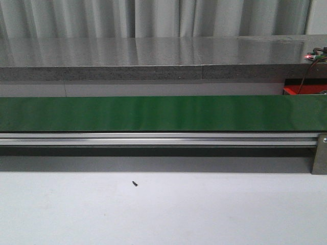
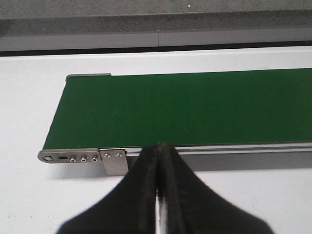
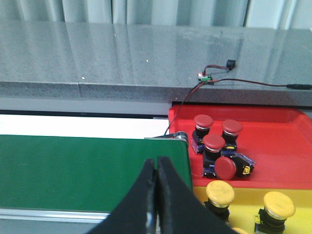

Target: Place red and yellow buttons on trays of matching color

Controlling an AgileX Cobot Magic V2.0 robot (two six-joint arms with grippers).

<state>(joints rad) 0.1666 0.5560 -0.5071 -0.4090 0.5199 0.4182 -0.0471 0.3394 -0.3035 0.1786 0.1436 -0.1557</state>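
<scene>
In the right wrist view a red tray (image 3: 273,124) holds several red buttons (image 3: 213,143), one of them lying on its side (image 3: 226,167). Beside it a yellow tray (image 3: 243,195) holds yellow buttons (image 3: 219,191) (image 3: 279,204). My right gripper (image 3: 156,161) is shut with nothing in it, over the green belt's (image 3: 87,170) end near the trays. My left gripper (image 2: 159,145) is shut and empty, at the near rail of the belt's (image 2: 185,107) other end. The belt (image 1: 163,113) carries no buttons in the front view, where a sliver of the red tray (image 1: 294,91) shows at far right.
A grey counter (image 1: 153,58) runs behind the belt. A small circuit board with red and black wires (image 3: 204,78) sits on it above the red tray. A small dark screw (image 1: 135,183) lies on the white table (image 1: 163,214) in front of the conveyor rail (image 1: 153,139).
</scene>
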